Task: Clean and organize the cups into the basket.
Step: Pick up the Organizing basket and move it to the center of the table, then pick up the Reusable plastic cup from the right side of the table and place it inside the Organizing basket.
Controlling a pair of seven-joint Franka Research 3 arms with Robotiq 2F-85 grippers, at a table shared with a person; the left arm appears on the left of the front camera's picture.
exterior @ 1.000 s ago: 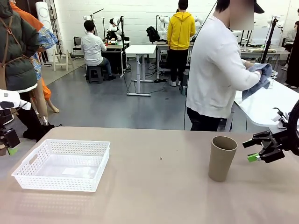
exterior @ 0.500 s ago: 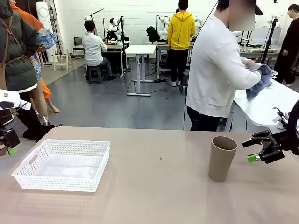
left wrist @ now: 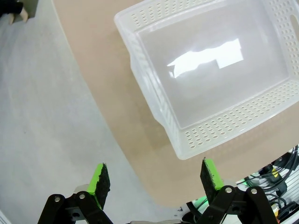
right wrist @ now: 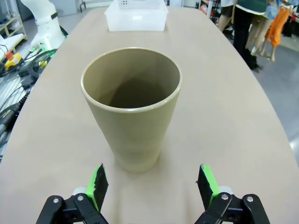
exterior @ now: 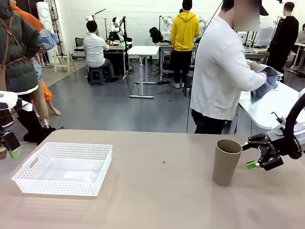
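Movement shows on both pincers: over the last second the right one has crept toward the tan cup (exterior: 227, 162), fingers spread wide and holding nothing. The cup stands upright on the desk (exterior: 157, 205) straight ahead of that pincer, lined up with the gap between its pads, near but untouched. The left pincer (left wrist: 155, 172) has turned and shifted slightly; it hangs equally wide and empty, the white basket (left wrist: 233, 125) just ahead of and below it, with nothing inside. By my reading the approach is nearly done; closing on the cup comes next, and the carry to the basket remains.
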